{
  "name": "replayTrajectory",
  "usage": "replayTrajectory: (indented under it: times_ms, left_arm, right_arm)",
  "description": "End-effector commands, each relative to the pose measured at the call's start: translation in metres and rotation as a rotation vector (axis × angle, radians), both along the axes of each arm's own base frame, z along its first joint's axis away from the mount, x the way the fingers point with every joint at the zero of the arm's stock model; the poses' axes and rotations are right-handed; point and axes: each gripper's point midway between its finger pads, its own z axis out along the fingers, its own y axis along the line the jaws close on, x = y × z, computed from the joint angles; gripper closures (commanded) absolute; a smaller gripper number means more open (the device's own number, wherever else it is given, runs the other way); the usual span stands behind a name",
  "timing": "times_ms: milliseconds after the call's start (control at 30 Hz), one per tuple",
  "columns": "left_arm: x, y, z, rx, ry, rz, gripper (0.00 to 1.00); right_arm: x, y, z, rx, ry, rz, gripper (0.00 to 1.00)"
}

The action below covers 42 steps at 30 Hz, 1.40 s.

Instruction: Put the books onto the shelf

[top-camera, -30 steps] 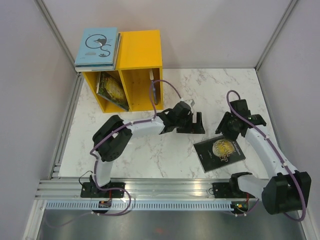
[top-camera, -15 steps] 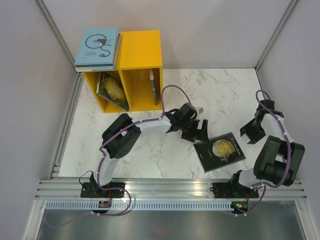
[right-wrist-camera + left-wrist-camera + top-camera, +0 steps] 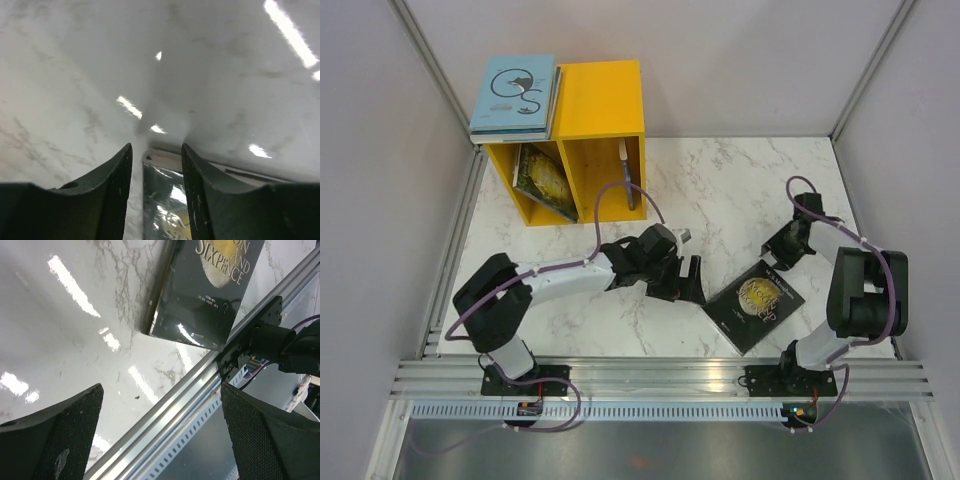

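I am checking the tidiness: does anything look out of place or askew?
Yes. A book stack lies on top of the shelf, not in a compartment. The green book in the left compartment leans diagonally. A black book lies flat on the table.
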Motion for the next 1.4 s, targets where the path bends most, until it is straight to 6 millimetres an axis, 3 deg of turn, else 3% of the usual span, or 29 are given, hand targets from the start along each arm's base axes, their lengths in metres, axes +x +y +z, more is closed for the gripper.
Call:
replayTrajectory:
  times_ms: [0, 133, 200, 233, 300, 333, 367, 400, 433, 467, 567, 600, 633, 667, 800, 967, 1000, 1167, 1367]
  left_arm:
    - [-0.002, 0.023, 0.021, 0.005, -0.030, 0.096, 0.00]
    - [0.000, 0.056, 0.028, 0.049, -0.076, 0.177, 0.00]
    - [-0.003, 0.071, 0.025, 0.057, -0.085, 0.196, 0.00]
    - [-0.003, 0.075, 0.023, 0.062, -0.086, 0.200, 0.00]
    - [-0.003, 0.082, 0.012, 0.090, -0.088, 0.193, 0.00]
    - [-0.004, 0.081, 0.010, 0.094, -0.085, 0.183, 0.00]
    - [-0.005, 0.079, 0.008, 0.094, -0.079, 0.173, 0.00]
    - [-0.006, 0.076, 0.005, 0.092, -0.066, 0.159, 0.00]
    - [-0.005, 0.071, 0.001, 0.087, -0.060, 0.150, 0.00]
    - [-0.004, 0.067, 0.001, 0.076, -0.057, 0.142, 0.00]
    - [0.002, 0.045, 0.005, 0.002, -0.057, 0.120, 0.00]
    - [0.001, 0.039, 0.005, -0.015, -0.046, 0.102, 0.00]
    - [0.002, 0.035, -0.006, 0.001, -0.026, 0.090, 0.00]
    - [0.009, 0.023, 0.002, -0.026, -0.037, 0.079, 0.00]
    - [0.017, -0.005, -0.006, -0.046, -0.010, 0.012, 0.00]
    - [0.028, -0.040, -0.011, -0.095, 0.036, -0.037, 0.00]
    - [0.028, -0.043, -0.021, -0.091, 0.061, -0.043, 0.00]
    - [0.025, -0.054, -0.036, -0.106, 0.124, -0.050, 0.00]
    - [0.010, -0.054, -0.062, -0.122, 0.201, -0.061, 0.00]
  right_arm:
    - [0.017, 0.083, -0.014, 0.156, -0.039, 0.085, 0.51]
    - [0.041, 0.165, 0.013, 0.314, -0.131, 0.192, 0.52]
    - [0.054, 0.187, 0.033, 0.337, -0.213, 0.252, 0.52]
    - [0.066, 0.190, 0.053, 0.338, -0.272, 0.274, 0.52]
    - [0.077, 0.168, 0.066, 0.257, -0.311, 0.292, 0.50]
    - [0.087, 0.158, 0.085, 0.227, -0.353, 0.298, 0.50]
    - [0.080, 0.143, 0.083, 0.173, -0.315, 0.333, 0.50]
    - [0.084, 0.114, 0.086, 0.111, -0.303, 0.293, 0.50]
    - [0.075, 0.097, 0.092, 0.075, -0.263, 0.282, 0.50]
    - [0.070, 0.067, 0.092, 0.029, -0.244, 0.253, 0.50]
    - [0.033, 0.011, 0.086, -0.027, -0.160, 0.133, 0.47]
    - [0.014, 0.004, 0.072, -0.034, -0.109, 0.120, 0.45]
    - [0.000, -0.001, 0.071, -0.047, -0.084, 0.109, 0.44]
    - [-0.010, -0.004, 0.066, -0.056, -0.060, 0.100, 0.43]
    - [-0.056, -0.002, 0.035, -0.061, 0.044, 0.072, 0.29]
    - [-0.082, 0.002, 0.017, -0.049, 0.096, 0.060, 0.12]
    - [-0.091, 0.003, 0.011, -0.045, 0.114, 0.057, 0.09]
    - [-0.105, 0.013, -0.008, -0.005, 0.108, 0.049, 0.06]
    - [-0.124, 0.050, -0.037, 0.190, 0.078, 0.030, 0.09]
